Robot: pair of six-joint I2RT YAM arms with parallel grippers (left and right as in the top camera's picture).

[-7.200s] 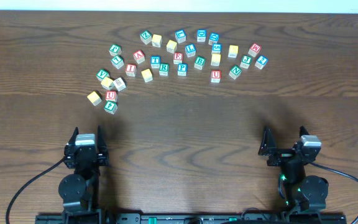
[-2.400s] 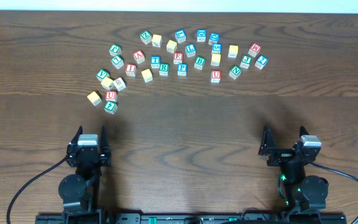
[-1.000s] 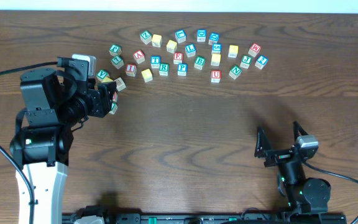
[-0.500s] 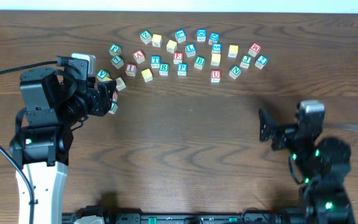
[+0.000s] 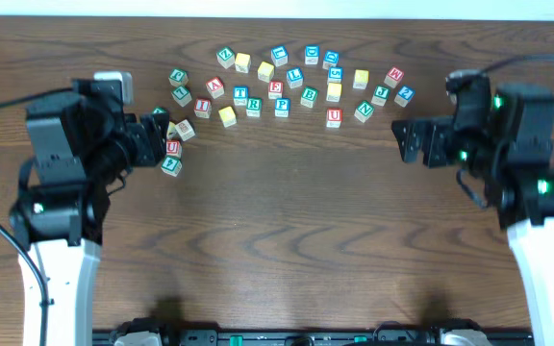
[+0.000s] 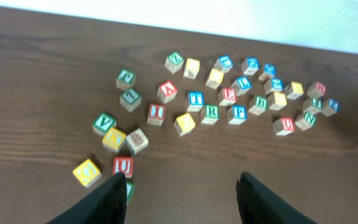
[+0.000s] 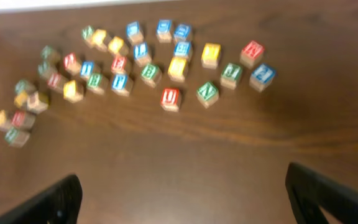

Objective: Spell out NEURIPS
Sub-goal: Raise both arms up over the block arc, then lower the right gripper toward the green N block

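Note:
Several wooden letter blocks lie in an arc across the far part of the table. Among them are a green N (image 5: 365, 111), red E (image 5: 276, 88), red U (image 5: 334, 117), green R (image 5: 254, 106), red I (image 5: 202, 108) and blue P (image 5: 282, 107). A second red U (image 5: 172, 147) sits at the left end. My left gripper (image 5: 157, 142) is open and empty beside that left cluster; in the left wrist view (image 6: 182, 193) its left finger is next to the red U (image 6: 122, 166). My right gripper (image 5: 402, 141) is open wide and empty, right of the N (image 7: 207, 93) and the U (image 7: 170, 98).
A yellow block (image 6: 87, 173) and a green block (image 5: 170, 165) lie by my left finger. Red and blue blocks (image 5: 394, 76) end the arc on the right. Bare dark wood (image 5: 287, 221) stretches in front of the blocks.
My right arm has risen from its rest near the front edge and swung forward toward the right end of the blocks. My left arm has also risen and moved forward to the left cluster.

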